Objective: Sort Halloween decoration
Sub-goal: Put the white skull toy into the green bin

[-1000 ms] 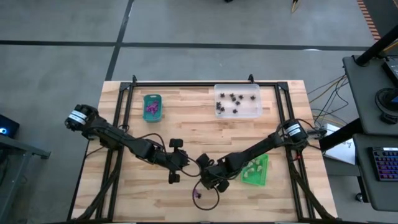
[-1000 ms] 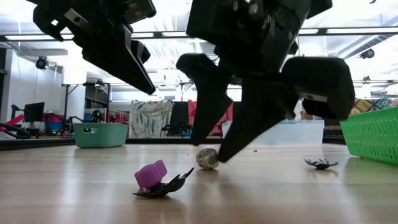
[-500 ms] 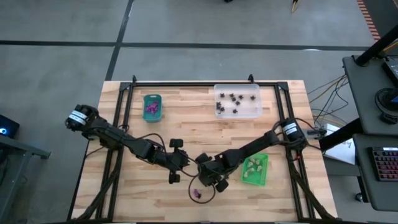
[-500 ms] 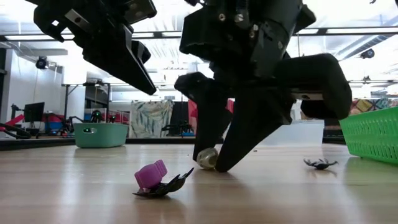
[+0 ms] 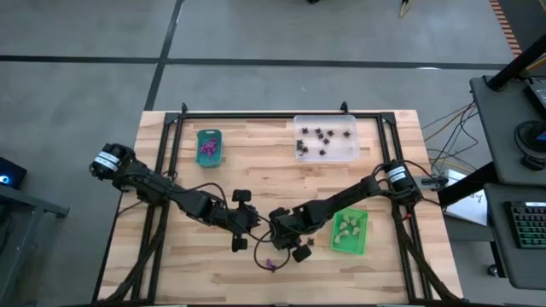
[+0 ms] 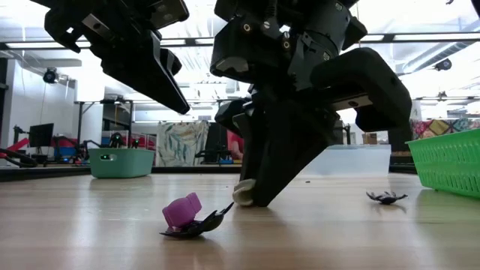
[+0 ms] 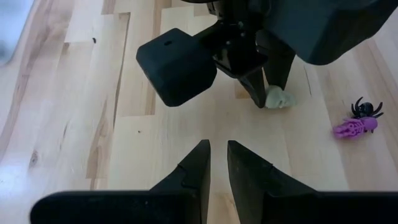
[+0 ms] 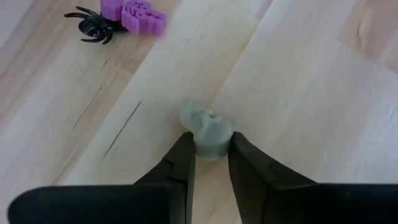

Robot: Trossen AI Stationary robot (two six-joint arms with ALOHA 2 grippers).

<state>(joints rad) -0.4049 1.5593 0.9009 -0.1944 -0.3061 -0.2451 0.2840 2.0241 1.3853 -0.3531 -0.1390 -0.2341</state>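
I have the right gripper (image 8: pixel 208 155) clamped on a pale cream-green skull trinket (image 8: pixel 206 129) at the table's front centre. The left gripper (image 7: pixel 217 163) waits just beside it, fingers nearly together and empty. Sorted: purple pieces in the teal tray (image 5: pixel 209 147), black spiders in the clear tray (image 5: pixel 325 139), pale pieces in the green tray (image 5: pixel 349 232). Remaining: this skull, a purple trinket (image 8: pixel 137 14) and two black spiders (image 8: pixel 93 25).

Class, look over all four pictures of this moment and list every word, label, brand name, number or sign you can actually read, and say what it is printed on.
None: no text can be read in any view.
The white bands on both arms near their bases may carry markings, but they are too small to read.
The teal tray, clear tray, green tray, the pale skull trinket and both hands show no lettering.
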